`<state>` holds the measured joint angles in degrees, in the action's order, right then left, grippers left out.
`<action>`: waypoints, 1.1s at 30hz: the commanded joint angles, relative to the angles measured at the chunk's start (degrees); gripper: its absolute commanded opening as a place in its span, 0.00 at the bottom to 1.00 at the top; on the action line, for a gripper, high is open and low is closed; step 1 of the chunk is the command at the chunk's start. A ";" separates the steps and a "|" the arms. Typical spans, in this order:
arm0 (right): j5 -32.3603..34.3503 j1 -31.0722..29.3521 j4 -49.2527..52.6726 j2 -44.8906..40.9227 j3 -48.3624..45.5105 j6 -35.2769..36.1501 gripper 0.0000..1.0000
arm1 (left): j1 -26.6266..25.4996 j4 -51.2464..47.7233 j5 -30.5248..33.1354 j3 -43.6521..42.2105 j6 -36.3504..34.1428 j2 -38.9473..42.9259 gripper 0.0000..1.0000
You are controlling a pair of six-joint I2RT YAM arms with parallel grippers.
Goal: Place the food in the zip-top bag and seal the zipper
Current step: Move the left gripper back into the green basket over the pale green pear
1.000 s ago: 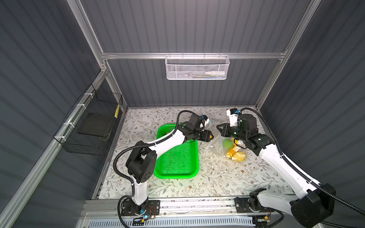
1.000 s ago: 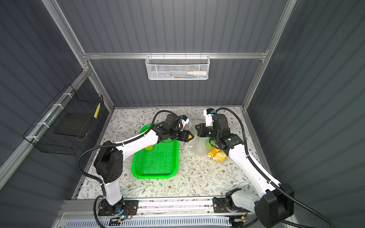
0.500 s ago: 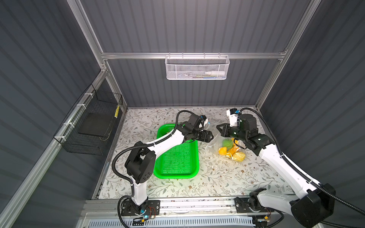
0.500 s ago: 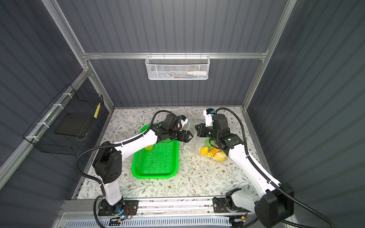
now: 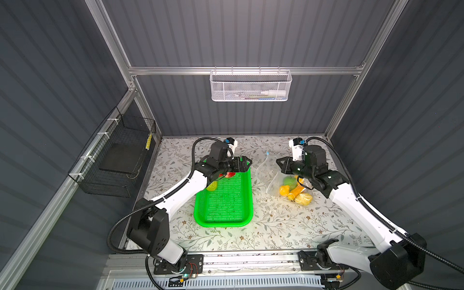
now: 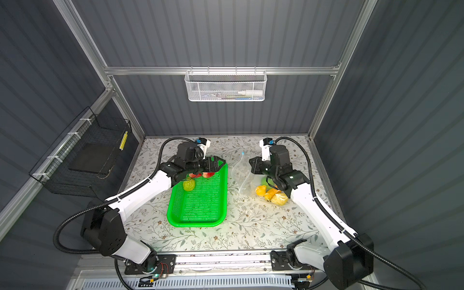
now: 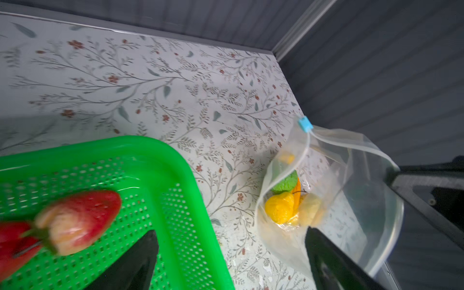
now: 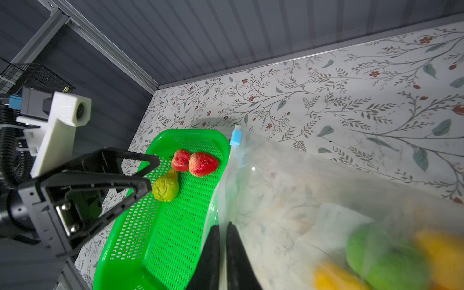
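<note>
The clear zip-top bag [image 5: 270, 173] [image 6: 242, 173] lies right of the green basket [image 5: 223, 222], its mouth held up and agape. My right gripper [image 8: 223, 226] [image 5: 278, 163] is shut on the mouth edge, some way from the light-blue slider of the zipper [image 8: 235, 137] [image 7: 305, 124]. Inside the bag are a green ball [image 5: 288, 180], a yellow-orange fruit [image 7: 278, 207] and a pale yellow one [image 5: 303, 198]. Two strawberries [image 8: 203, 163] [image 8: 180, 160] and a green bumpy fruit [image 8: 165, 188] sit in the basket. My left gripper [image 7: 231, 232] [image 5: 244, 163] hangs open and empty over the basket's far right corner.
A white wire basket [image 5: 251, 85] hangs on the back wall and a black wire basket [image 5: 118, 155] on the left wall. Dark ribbed walls close in the floral table at the back and on both sides.
My left gripper has let an orange fruit go into the bag, opened wide and drawn back left over the basket's corner. The right gripper has kept its hold.
</note>
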<state>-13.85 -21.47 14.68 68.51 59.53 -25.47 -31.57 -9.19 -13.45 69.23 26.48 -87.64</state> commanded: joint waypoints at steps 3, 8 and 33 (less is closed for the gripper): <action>0.57 -0.32 0.08 -0.57 -0.38 0.09 0.11 | 1.70 -8.97 10.88 -0.10 -3.17 2.32 1.00; 0.40 -0.32 -0.07 -0.24 -0.20 -0.18 0.11 | 3.00 -16.98 21.26 1.76 -4.37 0.46 1.00; -0.04 -0.32 -0.03 0.74 0.94 -0.09 0.11 | 3.01 -22.51 32.75 -0.11 -1.72 -9.15 1.00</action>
<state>-13.69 -21.47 14.66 68.86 59.55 -25.61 -28.86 -30.76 18.48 69.58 23.64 -95.79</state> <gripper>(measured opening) 0.109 0.997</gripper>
